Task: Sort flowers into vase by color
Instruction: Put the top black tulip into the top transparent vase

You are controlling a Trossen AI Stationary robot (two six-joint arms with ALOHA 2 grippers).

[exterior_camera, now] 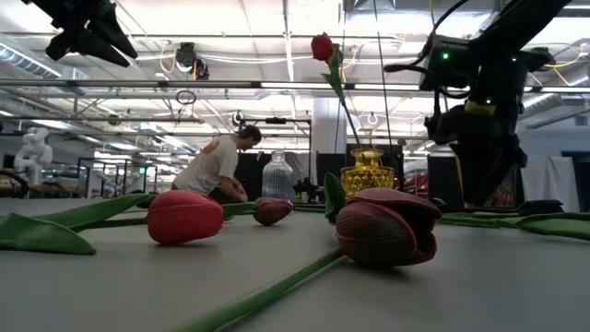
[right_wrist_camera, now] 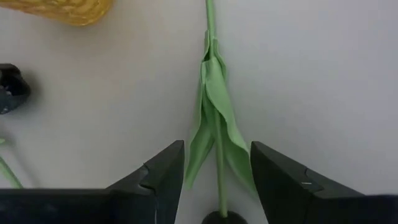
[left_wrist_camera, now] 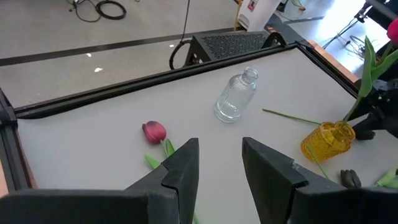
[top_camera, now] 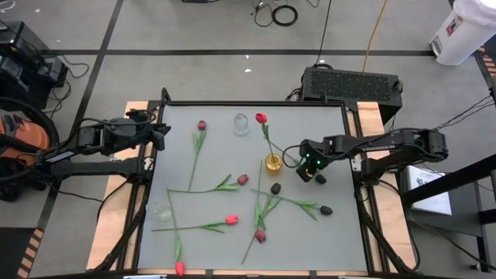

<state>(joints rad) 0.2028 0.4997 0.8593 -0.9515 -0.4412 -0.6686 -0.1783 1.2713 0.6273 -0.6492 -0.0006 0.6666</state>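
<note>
A yellow glass vase point(top_camera: 273, 163) point(exterior_camera: 366, 171) stands mid-table with one red tulip point(top_camera: 261, 118) upright in it. A clear vase point(top_camera: 241, 122) point(left_wrist_camera: 235, 98) stands behind it. Several tulips lie flat: maroon point(top_camera: 201, 125), point(top_camera: 242, 179), point(top_camera: 260, 235); black point(top_camera: 275, 188), point(top_camera: 326, 210); red-pink point(top_camera: 231, 220), point(top_camera: 180, 268). My right gripper point(top_camera: 310, 172) point(right_wrist_camera: 217, 168) points down, open, just right of the yellow vase. Its fingers stand on either side of a lying stem's leaf point(right_wrist_camera: 214, 106), whose black head point(right_wrist_camera: 217, 218) shows behind them. My left gripper point(top_camera: 161, 136) point(left_wrist_camera: 221, 162) waits open at the far left.
A small clear glass object point(top_camera: 159, 209) lies near the table's left edge. A black box point(top_camera: 353, 81) sits beyond the far edge. Raised rails frame the table point(top_camera: 256, 103). A person point(exterior_camera: 217, 166) bends over in the room behind.
</note>
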